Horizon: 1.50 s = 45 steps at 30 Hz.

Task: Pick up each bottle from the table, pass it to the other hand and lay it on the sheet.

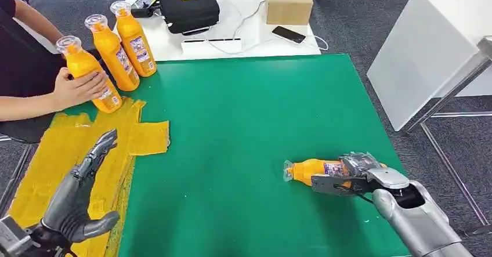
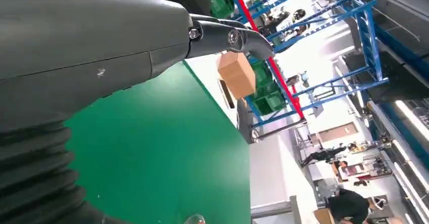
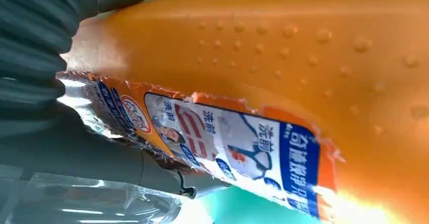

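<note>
1. Table (image 1: 243,123): a green top, seen from the head view.
2. Sheet (image 1: 69,147): yellow, laid at the table's left side, with a small flap reaching toward the middle.
3. Lying bottle (image 1: 310,170): orange, on its side on the green top at the right near edge, cap pointing left. In the right wrist view its orange body (image 3: 303,57) is seen close up, with a torn blue and white label.
4. Right hand (image 1: 348,178): fingers are closed around the lying bottle's base end, and the bottle is seen resting on the table.
5. Left hand (image 1: 81,193): held over the sheet with fingers spread and extended forward; nothing is held. In the left wrist view its fingers (image 2: 222,34) are seen pointing out past the green top's far edge.
6. Standing bottles: three orange ones are set upright in a row at the far left, the nearest (image 1: 87,74) on the sheet's far edge, the middle (image 1: 113,51) and the farthest (image 1: 134,36) just behind it.
7. Person's hand (image 1: 78,89): rested against the nearest standing bottle.
8. White table (image 1: 243,31) behind: a black case (image 1: 188,7), a cardboard box (image 1: 288,2) and a phone (image 1: 288,34) are placed on it.
</note>
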Tool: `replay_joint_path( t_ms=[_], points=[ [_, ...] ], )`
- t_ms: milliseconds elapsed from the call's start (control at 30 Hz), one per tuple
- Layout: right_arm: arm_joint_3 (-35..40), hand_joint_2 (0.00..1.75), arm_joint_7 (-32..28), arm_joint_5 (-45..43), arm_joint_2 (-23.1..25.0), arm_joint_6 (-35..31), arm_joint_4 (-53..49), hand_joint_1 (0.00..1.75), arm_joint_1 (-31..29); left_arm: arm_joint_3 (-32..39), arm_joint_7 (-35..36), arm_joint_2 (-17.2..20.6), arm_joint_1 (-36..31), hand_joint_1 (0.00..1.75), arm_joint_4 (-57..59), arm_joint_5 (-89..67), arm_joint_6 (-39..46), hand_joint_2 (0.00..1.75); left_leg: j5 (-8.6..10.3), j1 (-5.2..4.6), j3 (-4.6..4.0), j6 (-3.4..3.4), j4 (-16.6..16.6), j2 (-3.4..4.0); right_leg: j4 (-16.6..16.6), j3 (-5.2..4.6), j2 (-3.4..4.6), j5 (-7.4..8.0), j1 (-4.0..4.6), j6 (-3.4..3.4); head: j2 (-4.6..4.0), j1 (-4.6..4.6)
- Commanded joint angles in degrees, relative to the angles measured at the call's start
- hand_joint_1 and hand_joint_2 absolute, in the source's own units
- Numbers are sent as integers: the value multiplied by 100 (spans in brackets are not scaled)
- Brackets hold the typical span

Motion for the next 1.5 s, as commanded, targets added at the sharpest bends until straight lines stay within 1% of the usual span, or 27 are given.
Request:
replay_joint_path(
  t_ms=[33,67,100,133,167,200,233,267,300,333,367,400,433,467,533,567,600,700,767,967,1033,1167,1267,1300,1433,1500],
  points=[
    [-239,175,106,-1218,861,-261,424,175,143,89,634,-98,284,0,571,962,49,175,6,12,22,-8,-21,15,-30,25,0,11,13,-6,0,2],
    [-97,175,75,-1378,980,-316,326,175,-10,112,531,-107,261,0,645,1233,-119,0,6,12,26,-10,-26,24,-34,29,6,13,13,-7,0,0],
    [-66,175,-58,-1748,1159,-361,135,175,-160,214,681,-169,317,0,693,1822,-175,0,4,10,37,-11,-34,41,-39,34,23,15,11,-8,0,4],
    [-36,175,153,-2054,1197,-383,-3,175,-204,346,655,-222,466,0,804,1874,-235,0,-1,6,24,-7,-18,48,-16,18,32,10,7,-5,0,2],
    [6,175,20,-2420,1319,-434,-158,175,-312,424,472,-281,511,0,852,2071,-423,0,-1,6,28,-11,-22,69,-16,13,54,14,7,-7,0,0],
    [27,175,37,-2881,1421,-551,-352,175,-348,543,538,-387,579,0,923,2172,-475,0,-4,2,20,-8,-16,63,-6,8,56,9,3,-6,0,0],
    [97,175,129,-3277,1530,-612,-569,175,-399,608,528,-446,632,0,956,2195,-547,175,-3,6,20,-12,-18,78,-8,4,70,13,8,-8,0,2],
    [284,175,234,-3808,1543,-682,-813,175,-487,677,515,-544,654,0,959,2085,-543,175,-2,3,13,-9,-14,72,-3,-3,66,11,8,-7,0,0],
    [415,175,301,-4081,1536,-720,-1025,175,-558,673,534,-617,648,0,968,2111,-543,175,-4,5,19,-13,-15,86,-2,-3,76,12,11,-9,0,2],
    [576,175,419,-4433,1535,-778,-1211,175,-656,637,604,-663,632,0,985,2200,-523,175,-2,6,16,-14,-15,83,-1,-4,71,12,11,-10,0,-2],
    [636,175,525,-4496,1531,-820,-1282,175,-688,610,609,-671,623,0,992,2193,-503,175,-4,1,0,-9,-5,70,12,-19,63,6,7,-5,0,0],
    [804,175,518,-4969,1587,-825,-1427,175,-797,523,698,-704,583,0,1031,2241,-399,175,-4,4,-4,-11,-2,71,13,-23,61,5,11,-7,0,0],
    [908,175,536,-5128,1685,-875,-1486,175,-860,444,713,-740,535,0,1053,2194,-336,175,-6,8,-7,-12,1,69,14,-21,57,4,15,-7,0,-4],
    [1106,175,627,-5233,1722,-1004,-1525,175,-957,341,714,-750,485,0,1074,2177,-237,175,-1,4,-8,-8,-5,50,11,-21,42,3,8,-4,0,-2],
    [1537,175,735,-5354,1927,-1179,-1425,175,-1236,114,702,-749,379,0,1109,2179,-90,175,-1,10,-9,-8,-4,38,7,-13,28,3,13,-3,0,4],
    [1708,175,774,-5411,1977,-1284,-1357,175,-1349,1,690,-704,343,0,1124,2190,-27,175,-3,10,-6,-9,-5,50,7,-12,38,4,12,-4,0,0],
    [1834,175,782,-5520,2042,-1312,-1280,175,-1453,-74,693,-677,320,0,1136,2231,7,175,0,8,-12,-8,-5,46,8,-15,35,5,10,-3,0,0],
    [1997,175,808,-5641,2190,-1378,-1112,175,-1578,-213,690,-653,274,0,1123,2209,18,175,2,11,-10,-11,-6,48,7,-14,30,5,12,-6,0,2],
    [2057,175,810,-5749,2252,-1396,-1015,175,-1621,-292,687,-645,229,0,1125,2230,3,175,5,4,-17,-8,-7,21,7,-17,13,2,5,-4,0,0],
    [2468,175,763,-5987,2437,-1367,-601,175,-1793,-752,733,-578,64,0,1102,2238,93,175,4,7,-12,-9,-8,24,3,-10,13,3,8,-5,0,2],
    [2652,175,756,-6070,2409,-1259,-500,175,-1904,-892,743,-500,22,0,1128,2272,79,175,5,6,-14,-8,-7,19,4,-12,10,3,7,-4,0,0],
    [2671,175,754,-6098,2411,-1249,-481,175,-1913,-917,753,-486,20,0,1138,2279,80,175,4,8,-10,-9,-9,23,0,-5,10,3,9,-5,0,0],
    [2866,175,754,-6408,2301,-1015,-278,175,-2239,-1057,816,-431,-22,0,1215,2429,35,175,3,10,-8,-11,-6,29,2,-3,11,3,11,-6,0,2],
    [2877,175,762,-6498,2299,-1005,-242,175,-2241,-1056,793,-448,-19,0,1212,2363,147,175,3,6,-17,-8,-4,24,7,-14,13,3,7,-4,0,2],
    [3169,175,627,-6810,2167,-691,-211,175,-2327,-1151,793,-359,-105,0,1334,2561,104,175,5,7,-10,-9,-9,16,-1,-4,3,2,8,-5,0,2],
    [3210,175,623,-6826,2147,-679,-217,175,-2318,-1147,789,-354,-117,0,1341,2573,98,175,4,9,-12,-9,-8,15,-1,-6,3,2,10,-5,0,2]
  ],
)
